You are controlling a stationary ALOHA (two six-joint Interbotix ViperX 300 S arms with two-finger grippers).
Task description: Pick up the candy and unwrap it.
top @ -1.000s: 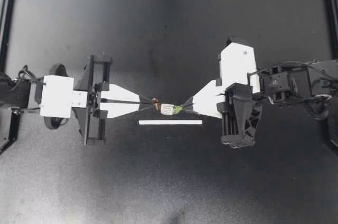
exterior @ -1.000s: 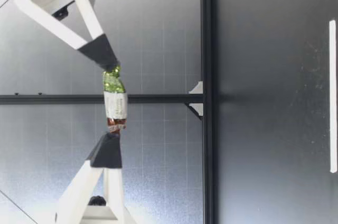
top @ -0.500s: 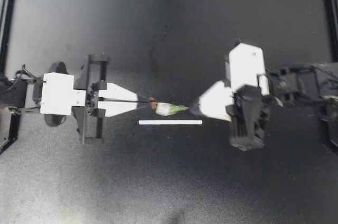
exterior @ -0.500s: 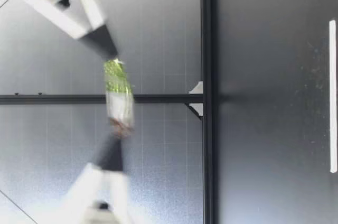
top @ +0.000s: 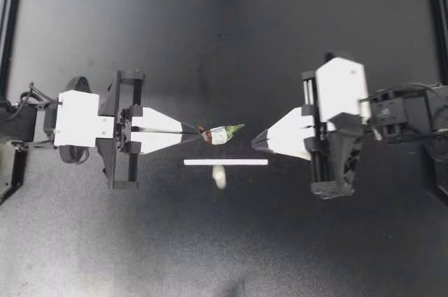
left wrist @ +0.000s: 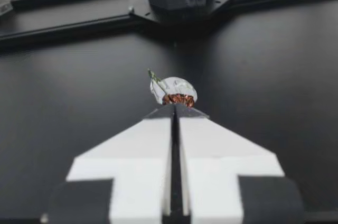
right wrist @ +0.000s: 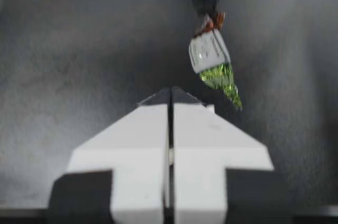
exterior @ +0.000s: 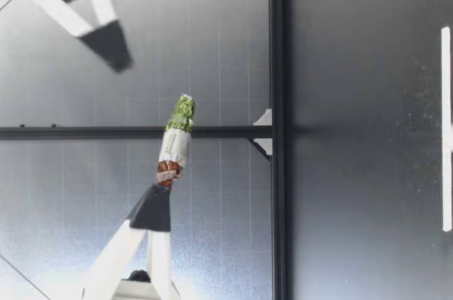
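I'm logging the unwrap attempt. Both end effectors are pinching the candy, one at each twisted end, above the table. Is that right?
Not quite. Only my left end effector pinches the candy, at its brown twisted end, above the table. My right end effector is shut on nothing, apart from the green end. The top view shows the gap.
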